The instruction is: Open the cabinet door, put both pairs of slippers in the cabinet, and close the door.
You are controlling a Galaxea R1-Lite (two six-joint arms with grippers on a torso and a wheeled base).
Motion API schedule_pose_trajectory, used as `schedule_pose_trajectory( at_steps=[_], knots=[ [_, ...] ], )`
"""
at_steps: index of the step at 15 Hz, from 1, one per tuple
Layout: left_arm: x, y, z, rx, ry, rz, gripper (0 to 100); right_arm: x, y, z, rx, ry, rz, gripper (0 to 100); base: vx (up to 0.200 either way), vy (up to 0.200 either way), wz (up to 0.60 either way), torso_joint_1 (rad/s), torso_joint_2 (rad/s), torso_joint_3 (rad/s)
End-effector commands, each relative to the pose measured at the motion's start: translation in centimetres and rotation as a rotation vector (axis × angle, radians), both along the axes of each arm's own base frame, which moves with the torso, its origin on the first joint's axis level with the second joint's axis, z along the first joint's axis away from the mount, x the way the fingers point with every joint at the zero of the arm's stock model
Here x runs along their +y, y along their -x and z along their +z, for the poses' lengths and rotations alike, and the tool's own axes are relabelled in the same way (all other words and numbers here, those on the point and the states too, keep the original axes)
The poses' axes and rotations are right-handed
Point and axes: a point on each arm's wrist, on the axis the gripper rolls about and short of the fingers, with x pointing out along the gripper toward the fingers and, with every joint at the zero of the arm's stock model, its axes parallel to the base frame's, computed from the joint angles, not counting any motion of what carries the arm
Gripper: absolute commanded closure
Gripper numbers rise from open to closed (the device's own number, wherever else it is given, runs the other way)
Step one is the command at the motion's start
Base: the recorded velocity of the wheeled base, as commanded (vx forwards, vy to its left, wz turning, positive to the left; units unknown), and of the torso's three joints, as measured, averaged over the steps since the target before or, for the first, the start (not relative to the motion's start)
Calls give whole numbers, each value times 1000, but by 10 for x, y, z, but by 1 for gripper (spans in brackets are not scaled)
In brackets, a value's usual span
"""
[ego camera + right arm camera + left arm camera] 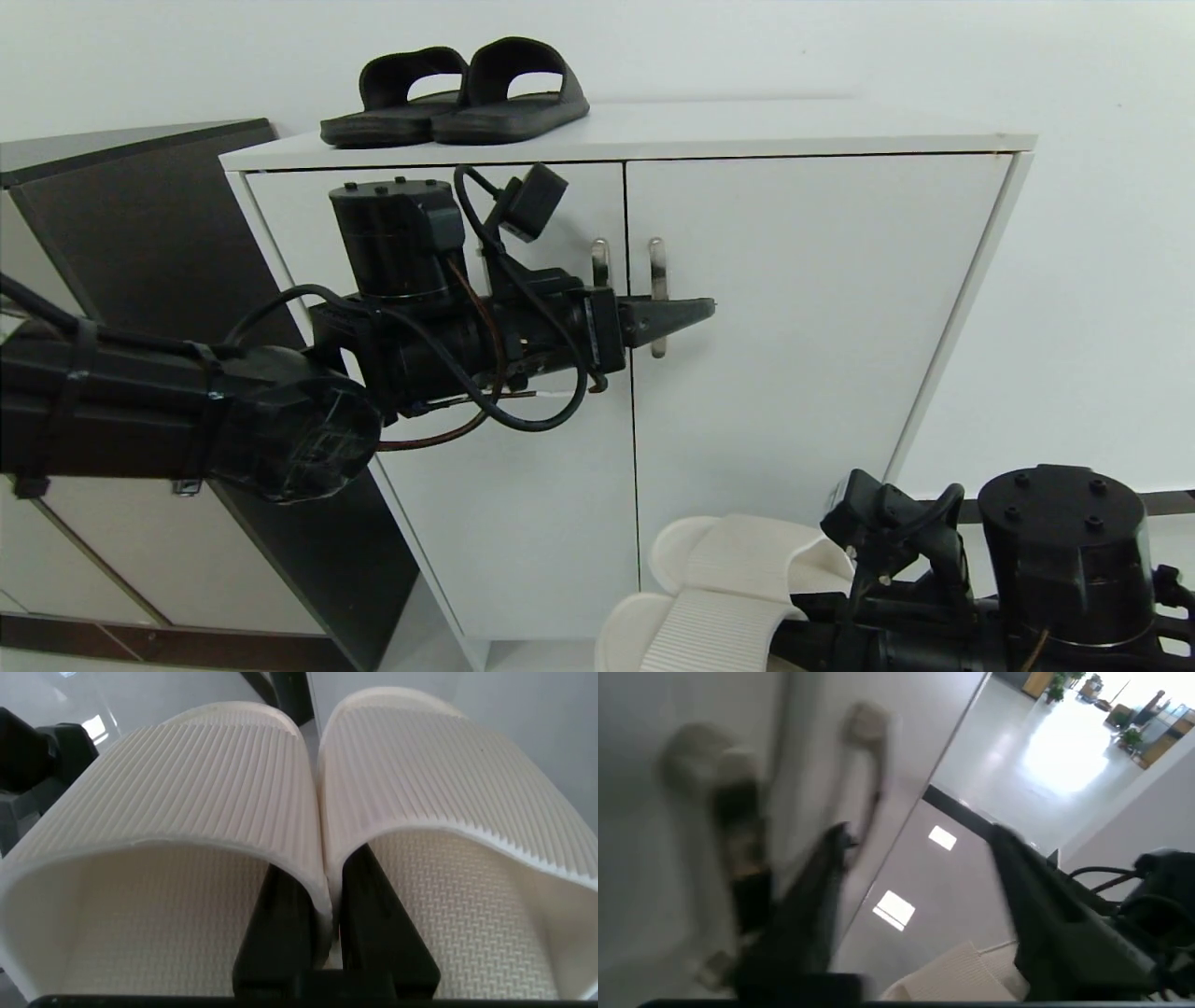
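Both white slippers between right jaws

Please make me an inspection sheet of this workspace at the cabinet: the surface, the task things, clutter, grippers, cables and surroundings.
Surface: the white cabinet top bears the black slippers at its left end.
Job's things: the cabinet doors are both shut; the black slippers lie side by side; the white slippers are held low before the right door.
Clutter: nothing seen.
Grippers: left gripper at the right door handle, jaws open; right gripper, jaws shut on the white slippers' inner strap walls.
Cables: black cables loop along the left arm.
Surroundings: dark cabinet to the left, white wall behind.
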Motion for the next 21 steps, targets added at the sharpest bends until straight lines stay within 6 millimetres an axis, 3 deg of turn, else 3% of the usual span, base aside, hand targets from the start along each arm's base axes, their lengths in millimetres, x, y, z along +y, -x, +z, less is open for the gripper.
schedule_pose_trajectory(
  at_steps=[1,3,6,7,11,14,18,21],
  knots=[
    [-1,-1,-3,11,-6,-4,100,-2,4,0,17,-15,56,100,0,0,0,0,0,0],
    [0,3,-1,7,-3,-7,100,-8,11,2,36,-44,132,100,0,0,0,0,0,0],
    [6,29,-1,16,-10,-34,100,-15,19,3,47,-66,194,100,0,0,0,0,0,0],
    [9,46,-3,12,-7,-54,100,-17,22,3,40,-67,228,100,0,0,0,0,0,0],
    [24,74,-11,14,-13,-65,100,-18,23,1,38,-55,234,100,0,0,0,0,0,0],
    [35,93,-5,-46,16,-69,100,-17,22,-1,42,-51,234,100,0,0,0,0,0,0],
    [34,64,5,-67,34,-16,100,-17,21,-1,42,-48,230,100,0,0,0,0,0,0],
    [25,30,4,-57,43,18,100,-17,21,-1,42,-47,228,100,0,0,0,0,0,0]
  ],
)
